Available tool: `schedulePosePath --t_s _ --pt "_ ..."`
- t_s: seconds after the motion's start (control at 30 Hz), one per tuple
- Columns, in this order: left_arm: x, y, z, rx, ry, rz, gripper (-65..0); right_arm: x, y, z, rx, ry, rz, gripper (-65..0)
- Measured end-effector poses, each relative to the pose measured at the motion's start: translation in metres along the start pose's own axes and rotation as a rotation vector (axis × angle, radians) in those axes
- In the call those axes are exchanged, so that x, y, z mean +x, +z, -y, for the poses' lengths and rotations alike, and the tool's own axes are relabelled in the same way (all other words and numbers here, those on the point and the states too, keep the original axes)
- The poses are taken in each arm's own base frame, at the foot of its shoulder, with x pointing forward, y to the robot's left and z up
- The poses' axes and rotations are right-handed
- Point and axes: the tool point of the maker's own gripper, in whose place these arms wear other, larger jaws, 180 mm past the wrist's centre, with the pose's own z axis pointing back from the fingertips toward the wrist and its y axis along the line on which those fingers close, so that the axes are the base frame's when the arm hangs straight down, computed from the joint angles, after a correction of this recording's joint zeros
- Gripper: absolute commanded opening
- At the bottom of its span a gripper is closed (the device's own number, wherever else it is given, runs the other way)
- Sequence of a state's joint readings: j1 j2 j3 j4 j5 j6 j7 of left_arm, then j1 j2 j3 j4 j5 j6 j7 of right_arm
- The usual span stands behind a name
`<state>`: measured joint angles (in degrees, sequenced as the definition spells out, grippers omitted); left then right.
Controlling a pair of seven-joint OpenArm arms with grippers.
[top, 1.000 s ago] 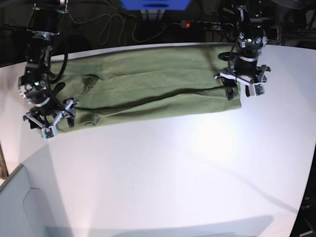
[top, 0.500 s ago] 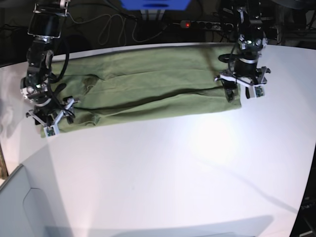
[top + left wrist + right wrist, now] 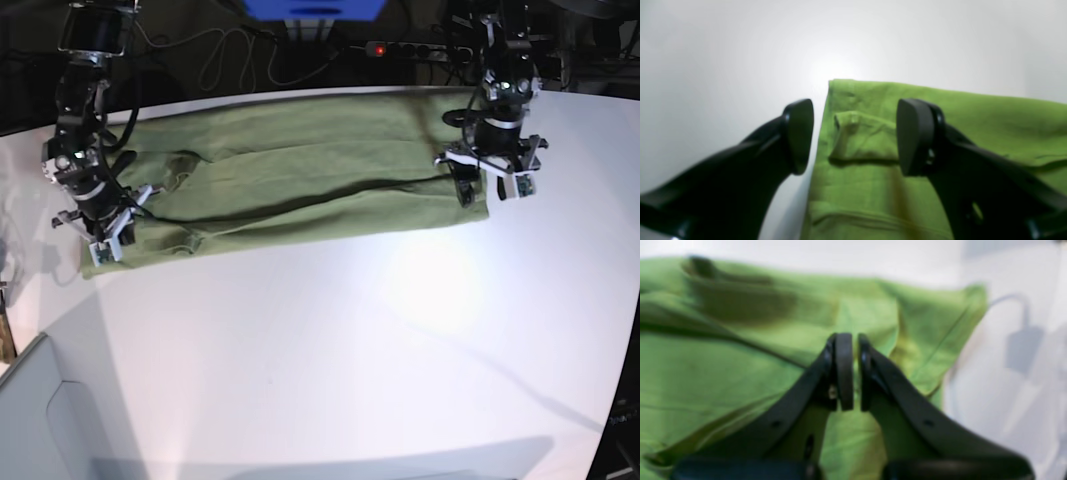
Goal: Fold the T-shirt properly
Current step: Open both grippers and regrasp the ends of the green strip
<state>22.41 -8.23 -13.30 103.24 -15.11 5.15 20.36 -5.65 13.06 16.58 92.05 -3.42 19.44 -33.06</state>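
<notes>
The T-shirt [image 3: 300, 185] lies folded lengthwise across the desk [image 3: 400, 350] toward 12 o'clock. The right end effector [image 3: 855, 371] is clenched above its 9 o'clock corner; the left end effector [image 3: 853, 136] hangs released over the 3 o'clock corner.

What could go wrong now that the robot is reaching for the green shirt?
The right gripper has shut above one end of the T-shirt, but the left gripper at the other end is open, with nothing held. If only one end lifts, the shirt may drag and bunch up.

The shut jaws seem to pinch only a thin bit of cloth, so it might slip out.

The open gripper straddles the shirt's edge, one finger over the bare table, so it could miss the cloth.
</notes>
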Motion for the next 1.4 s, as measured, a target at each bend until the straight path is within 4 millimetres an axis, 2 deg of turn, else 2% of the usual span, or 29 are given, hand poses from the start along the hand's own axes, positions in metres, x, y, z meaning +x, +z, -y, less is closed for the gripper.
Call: schedulePosePath --t_s 0.13,0.27,0.33,0.4,0.53,0.63,0.73,0.9,1.0,1.1,1.2,1.37,1.4 --pt "0.000 0.000 0.000 0.001 -0.002 0.000 -27.4 0.007 0.014 -0.004 -0.005 0.028 0.029 -64.8" --pt "-0.001 0.000 0.000 0.001 -0.003 -0.002 -27.4 0.010 0.015 -0.004 -0.008 0.032 0.035 -62.9" --pt "-0.002 0.001 -0.001 0.002 -0.004 -0.004 -27.4 0.015 0.013 -0.001 -0.012 0.030 0.040 -54.7" --pt "-0.002 0.002 0.000 0.001 -0.004 -0.004 -27.4 0.020 0.006 0.003 -0.014 0.016 0.048 -41.5" --pt "-0.002 0.002 -0.001 0.002 -0.006 -0.006 -27.4 0.011 -0.011 0.009 -0.009 -0.017 0.006 -20.9" --pt "-0.001 0.004 -0.010 0.024 0.004 -0.002 -27.4 0.004 -0.021 0.011 -0.001 -0.041 -0.027 -13.9" --pt "-0.001 0.007 -0.021 0.056 0.006 -0.001 -27.4 0.006 -0.027 0.014 -0.001 -0.054 -0.021 -14.0" --pt "-0.002 0.007 -0.021 0.053 0.001 -0.004 -27.4 0.000 -0.036 0.016 0.007 -0.076 -0.048 -14.1" --pt "-0.002 0.007 -0.021 0.053 0.002 -0.003 -27.4 -0.003 -0.038 0.015 0.010 -0.081 -0.058 -17.1" --pt "-0.002 0.007 -0.021 0.053 0.002 -0.002 -27.4 -0.004 -0.038 0.015 0.011 -0.082 -0.058 -25.9" --pt "-0.002 0.007 -0.020 0.052 0.003 -0.003 -27.4 -0.006 -0.038 0.012 0.018 -0.088 -0.063 -38.9" --pt "-0.001 0.007 -0.020 0.052 0.002 -0.002 -27.4 -0.014 -0.037 0.009 0.022 -0.089 -0.076 -64.0" --pt "-0.002 0.007 -0.020 0.052 0.002 -0.002 -27.4 -0.015 -0.037 0.009 0.022 -0.089 -0.077 -65.0"
